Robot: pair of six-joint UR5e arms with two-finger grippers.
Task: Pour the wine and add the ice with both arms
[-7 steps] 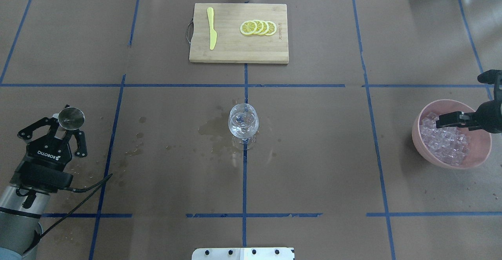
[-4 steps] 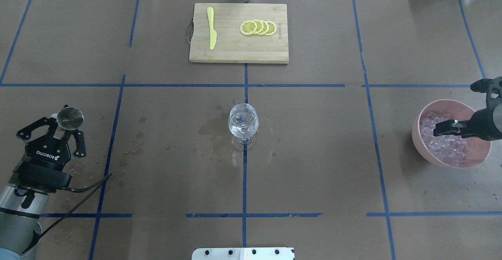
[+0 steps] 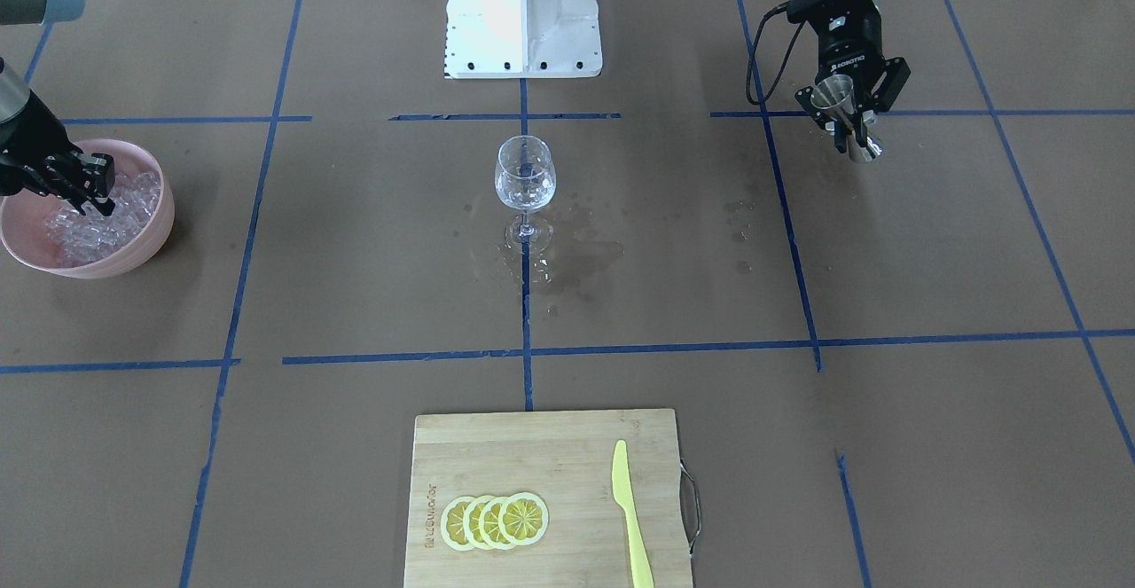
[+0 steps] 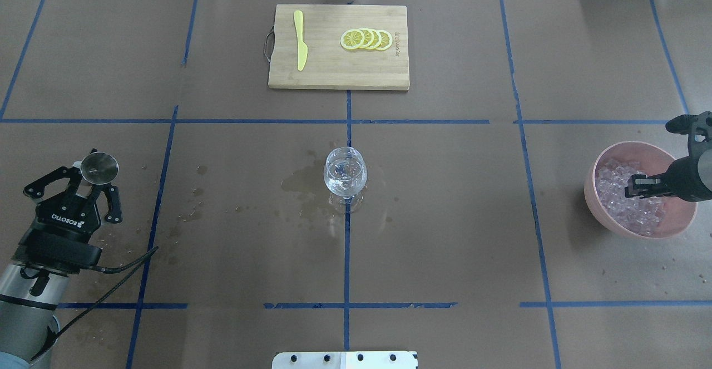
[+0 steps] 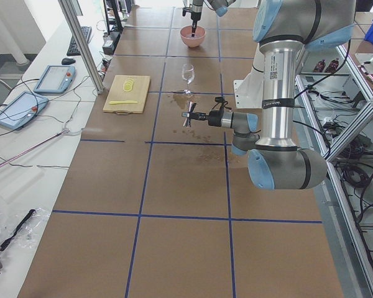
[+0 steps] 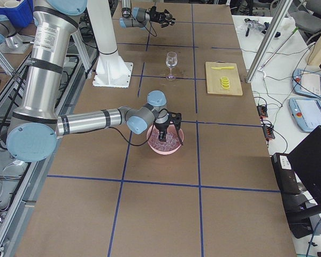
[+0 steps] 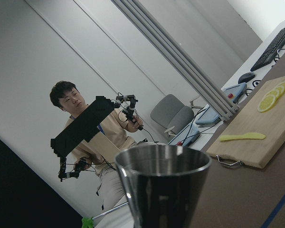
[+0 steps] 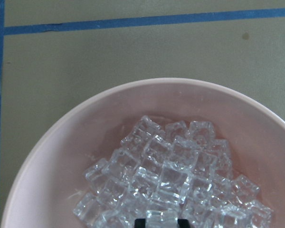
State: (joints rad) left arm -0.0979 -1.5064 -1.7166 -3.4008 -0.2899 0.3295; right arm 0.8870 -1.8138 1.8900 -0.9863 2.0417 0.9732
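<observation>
The ice (image 8: 166, 175) lies heaped in the pink bowl (image 8: 61, 142) near the bench's right edge. The right gripper (image 4: 631, 186) is down in the heap, its fingers (image 8: 140, 222) drawn in on a single cube at the pile's near side. The cubes look slick and this one is held only at the tips, so it could squirt out on the lift or drop on the long carry to the wine glass (image 4: 345, 171) at the bench's middle. Released from too high, it could splash out the wine (image 4: 345, 182) or tip the stemmed glass; wet patches (image 4: 297, 182) mark the paper beside it. Near the left edge, the left gripper (image 4: 93, 184) is clamped on an upright steel jigger (image 4: 99, 167), well apart from the glass.
</observation>
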